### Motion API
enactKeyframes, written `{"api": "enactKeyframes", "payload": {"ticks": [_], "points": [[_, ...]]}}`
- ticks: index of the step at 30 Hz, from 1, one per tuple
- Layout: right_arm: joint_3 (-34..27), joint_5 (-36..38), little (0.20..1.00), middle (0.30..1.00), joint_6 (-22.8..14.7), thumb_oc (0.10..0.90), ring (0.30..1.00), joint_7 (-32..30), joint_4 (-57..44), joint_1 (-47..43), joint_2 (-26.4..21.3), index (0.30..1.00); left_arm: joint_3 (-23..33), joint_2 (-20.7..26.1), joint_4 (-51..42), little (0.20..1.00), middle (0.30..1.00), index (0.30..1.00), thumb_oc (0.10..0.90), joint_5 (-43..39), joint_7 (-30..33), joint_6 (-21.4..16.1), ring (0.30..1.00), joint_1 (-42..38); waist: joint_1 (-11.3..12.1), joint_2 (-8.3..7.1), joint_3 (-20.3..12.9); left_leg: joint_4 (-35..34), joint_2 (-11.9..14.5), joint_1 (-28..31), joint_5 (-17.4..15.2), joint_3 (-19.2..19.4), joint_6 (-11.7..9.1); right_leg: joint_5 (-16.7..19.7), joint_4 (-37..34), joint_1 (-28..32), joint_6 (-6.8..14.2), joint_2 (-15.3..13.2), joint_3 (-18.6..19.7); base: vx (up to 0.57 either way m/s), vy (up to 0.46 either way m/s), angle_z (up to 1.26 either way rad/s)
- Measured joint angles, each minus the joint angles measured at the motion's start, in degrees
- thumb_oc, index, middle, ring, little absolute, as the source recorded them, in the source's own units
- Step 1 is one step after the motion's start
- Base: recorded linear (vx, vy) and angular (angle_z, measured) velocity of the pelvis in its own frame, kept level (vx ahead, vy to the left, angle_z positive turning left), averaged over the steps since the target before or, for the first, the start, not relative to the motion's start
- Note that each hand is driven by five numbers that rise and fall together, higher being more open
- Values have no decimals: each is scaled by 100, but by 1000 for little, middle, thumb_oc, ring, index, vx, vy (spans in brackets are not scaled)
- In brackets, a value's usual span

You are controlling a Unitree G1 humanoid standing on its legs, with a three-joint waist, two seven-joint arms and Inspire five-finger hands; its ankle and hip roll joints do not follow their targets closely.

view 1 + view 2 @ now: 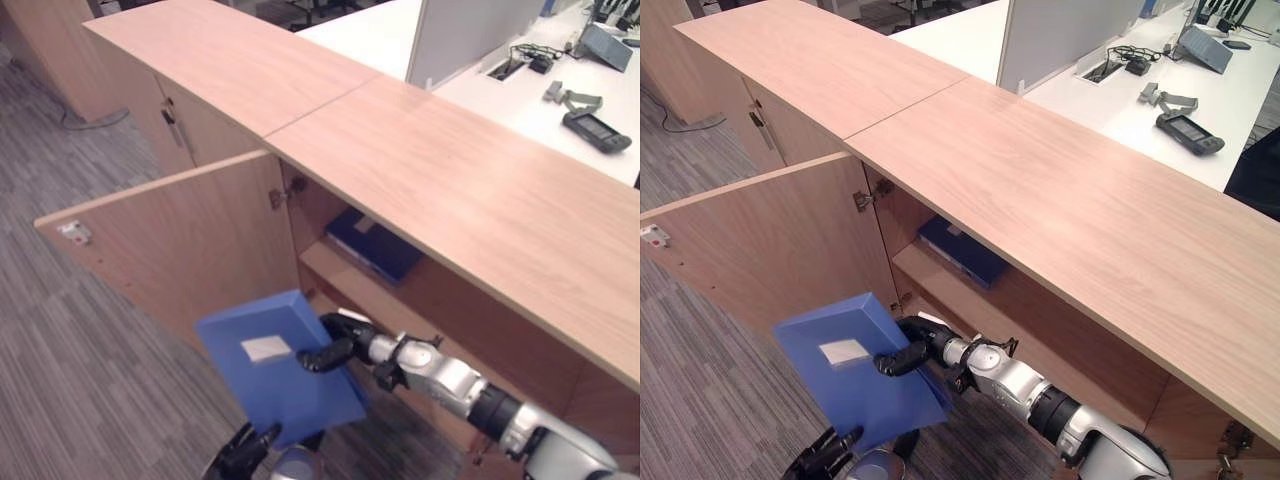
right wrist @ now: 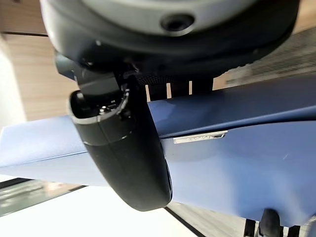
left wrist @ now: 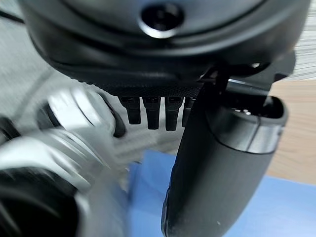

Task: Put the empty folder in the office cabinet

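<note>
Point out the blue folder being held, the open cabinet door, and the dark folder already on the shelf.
Blue folder [image 1: 262, 375], left eye view, on its broad face beside the white label.
Cabinet door [image 1: 180, 245], left eye view, on its inner wood panel.
Dark folder [image 1: 962, 252], right eye view, on its top cover.

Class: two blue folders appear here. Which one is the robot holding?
The lighter blue folder outside the open cabinet door, gripped by the right hand; the darker folder lies on the shelf.

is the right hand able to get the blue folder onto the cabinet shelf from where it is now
Probably yes. The right hand grips the blue folder just outside the cabinet, the door stands wide open, and the shelf has free space beside the dark folder already lying there.
</note>
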Motion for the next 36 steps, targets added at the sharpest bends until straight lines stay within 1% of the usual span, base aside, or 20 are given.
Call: {"api": "enactKeyframes", "payload": {"ticks": [1, 3, 4, 6, 7, 10, 11, 12, 14, 17, 20, 22, 25, 27, 30, 32, 36], "points": [[-51, -41, 300, 300, -14, 400, 300, 21, 118, -1, 94, 300, 16, -3, 90, 900, 900, 900, 800, 157, 96, 3, 900, -28, -4, 5, -3, 0, 3, 0, 1, 0, 1, 0, 0, 0, 0, 5, 0, 0, 0, 0], [-99, -126, 300, 300, -170, 400, 300, 83, 357, 36, 221, 300, 32, -1, 207, 900, 900, 900, 800, 318, 136, -63, 900, -45, 1, 8, -5, 0, 6, 10, 6, 0, 8, 0, 0, 6, 0, 8, -1, 0, 0, 0], [-236, -191, 300, 300, -232, 400, 300, 99, 572, 115, 367, 300, 28, -2, 259, 900, 900, 900, 800, 362, 207, -69, 900, -62, 6, 13, -7, 0, 6, 9, 6, -4, 8, -1, 0, 7, 0, 9, -3, 0, 0, 0], [-335, -225, 300, 300, -268, 400, 300, 97, 787, 173, 481, 300, 29, 2, 272, 900, 900, 900, 800, 429, 272, -75, 900, -61, 1, 15, -8, 0, 6, 3, 5, -8, 5, 0, 0, 2, 0, 11, -5, 0, 0, 0], [-515, -237, 300, 300, -324, 400, 300, 102, 956, 256, 581, 300, 25, 5, 291, 900, 900, 900, 800, 525, 276, -84, 900, -65, 5, 17, -9, 0, 6, 3, 0, -14, -5, 0, 0, 8, 0, 11, -12, 0, 0, 0], [-786, -212, 300, 300, -354, 400, 300, 100, 1050, 462, 623, 300, -11, 8, 321, 900, 900, 900, 800, 574, 274, -87, 900, -85, 10, 16, -10, -1, 6, 0, -14, -18, -7, 0, 0, 9, 0, 12, -16, 0, 0, 0], [-858, -165, 300, 300, -358, 400, 300, 98, 1049, 533, 555, 300, -19, 11, 324, 900, 900, 900, 800, 592, 275, -85, 900, -87, -4, 15, -11, -1, 7, -1, -27, -19, 13, 0, 0, 7, 0, 12, -15, 0, 0, 0], [-999, -52, 300, 300, -358, 400, 300, 90, 1050, 632, 580, 300, -25, 18, 323, 900, 900, 900, 800, 660, 276, -87, 900, -94, -10, 15, -11, -1, 8, -1, -24, -18, 17, 0, 0, 8, -1, 12, -14, 0, 0, 0], [-1069, 96, 300, 300, -362, 400, 300, 89, 1037, 686, 453, 300, -30, 20, 327, 900, 900, 900, 800, 772, 278, -84, 900, -97, -92, 12, -13, -1, 13, -3, -24, -20, 20, 1, 0, 7, -2, 17, -15, 0, 0, 0], [-1353, 439, 300, 300, -383, 400, 300, 82, 1011, 872, 346, 300, -35, 20, 325, 900, 900, 900, 800, 809, 274, -88, 900, -119, -153, 10, -15, -1, 16, 2, 25, -13, 26, 2, 0, 6, -2, 18, -12, 0, 0, 0], [-1690, 595, 300, 300, -395, 400, 300, 70, 996, 1034, 244, 300, -34, 22, 325, 900, 900, 900, 800, 858, 269, -90, 900, -139, -225, 10, -16, -1, 20, 5, 27, -4, 31, 3, 0, 4, -2, 19, -2, 0, 0, 0], [-2041, 837, 300, 300, -423, 400, 300, 49, 987, 1191, 210, 300, -36, 23, 357, 900, 900, 900, 800, 981, 264, -89, 900, -140, -298, 11, -17, -1, 23, 12, 28, 9, 33, 3, 0, -1, -2, 18, 11, 5, 5, -2], [-2483, 1140, 300, 300, -568, 400, 300, 15, 986, 1441, 247, 300, -36, 24, 370, 900, 900, 900, 800, 988, 259, -91, 900, -136, -308, 17, -20, -2, 28, 17, 23, 24, 35, 3, 0, -4, -3, 20, 29, 4, 3, -2], [-2831, 1392, 300, 300, -670, 400, 300, -71, 986, 1582, 310, 300, -36, 32, 391, 900, 900, 900, 800, 1037, 258, -89, 900, -122, -372, 25, -26, -2, 35, 22, 22, 35, 33, 3, 0, -10, -4, 24, 43, 0, 0, 0], [-3409, 1904, 300, 300, -958, 400, 300, -240, 992, 1785, 589, 300, -61, 45, 387, 900, 900, 900, 800, 1148, 256, -90, 900, -67, -458, 54, -41, -3, 35, 21, 22, 42, 32, 4, 0, -10, -4, 23, 50, 0, 0, 0], [-3579, 2083, 300, 300, -1118, 400, 300, -308, 991, 1833, 636, 300, -75, 64, 384, 900, 900, 900, 800, 1199, 248, -91, 900, -64, -472, 70, -51, -5, 40, 25, 19, 48, 30, 4, 0, -10, -4, 26, 54, 0, 0, 0], [-4213, 2510, 300, 300, -1363, 400, 300, -479, 1045, 1915, 874, 300, -114, 94, 369, 900, 900, 900, 800, 1203, 236, -88, 900, -8, -533, 109, -76, -20, 44, 28, 18, 54, 31, 4, 0, -10, -4, 26, 58, 0, 0, 0]]}}
